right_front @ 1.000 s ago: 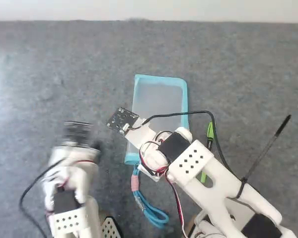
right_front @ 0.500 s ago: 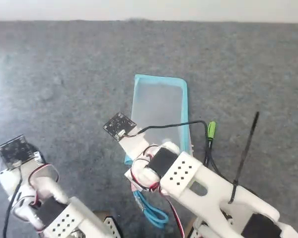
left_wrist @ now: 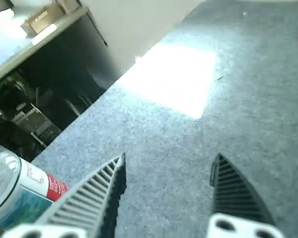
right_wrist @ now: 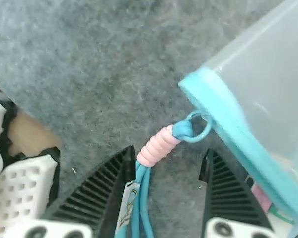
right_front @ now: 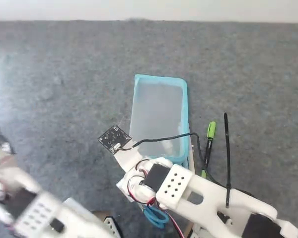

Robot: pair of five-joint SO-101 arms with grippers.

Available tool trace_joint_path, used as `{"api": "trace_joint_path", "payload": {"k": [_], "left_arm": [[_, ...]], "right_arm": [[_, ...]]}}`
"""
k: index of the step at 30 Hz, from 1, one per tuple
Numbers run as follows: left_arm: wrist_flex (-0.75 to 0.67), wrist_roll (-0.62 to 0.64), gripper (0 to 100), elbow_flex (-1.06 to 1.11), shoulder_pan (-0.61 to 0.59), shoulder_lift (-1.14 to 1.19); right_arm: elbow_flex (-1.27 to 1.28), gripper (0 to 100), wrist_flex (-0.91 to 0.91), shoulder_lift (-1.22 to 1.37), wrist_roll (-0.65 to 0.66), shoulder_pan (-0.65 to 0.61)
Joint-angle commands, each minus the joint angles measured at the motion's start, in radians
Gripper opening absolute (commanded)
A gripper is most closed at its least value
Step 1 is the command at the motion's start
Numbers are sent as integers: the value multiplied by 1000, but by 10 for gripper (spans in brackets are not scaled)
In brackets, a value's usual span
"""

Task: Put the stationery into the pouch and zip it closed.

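Right gripper [right_wrist: 169,151]: mine, jaws part open, gripping nothing; the zip pull's pink beads [right_wrist: 155,147] and blue cord [right_wrist: 139,198] lie between them.
Left gripper [left_wrist: 170,161]: jaws wide apart, empty, over bare grey mat [left_wrist: 238,99].
Pouch [right_front: 159,119]: flat at mid-table, long axis 12 to 6 o'clock.
Hidden: from above, my right arm [right_front: 188,191] covers the pouch's 6 o'clock end; I cannot tell whether the zip is open.
Hard to make out: my left arm [right_front: 25,213] at 8 o'clock, cut off by the edge.
Right wrist view adds: 1 ring [right_wrist: 198,126] joining cord to pouch corner.
High view adds: 1 green pen [right_front: 210,131] just beside the pouch at 4 o'clock.
Left wrist view adds: 1 can [left_wrist: 10,183], cut off.
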Motion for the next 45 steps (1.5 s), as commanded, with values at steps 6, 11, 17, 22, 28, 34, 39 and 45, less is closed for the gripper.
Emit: {"api": "trace_joint_path", "payload": {"k": [6, 11, 17, 22, 28, 34, 39, 45], "left_arm": [[117, -15, 265, -429, -5, 701], [180, -15, 265, -472, 54, 735], [181, -11, 265, -467, 77, 695], [181, -11, 265, -466, 77, 681], [181, -11, 265, -466, 77, 684], [181, -11, 265, -466, 77, 683], [181, -11, 265, -460, 78, 689], [175, -17, 265, -395, 130, 681]], "right_arm": [[-3, 223, -24, -7, -89, -7], [64, 221, -148, -5, -95, -22], [104, 221, -193, -5, -157, -50], [106, 222, -211, 73, -163, -48], [78, 221, -268, 216, -158, -41], [78, 184, -271, 228, -155, 24], [78, 29, -277, 228, 2, 47], [77, 6, -249, 216, 117, 64]]}}
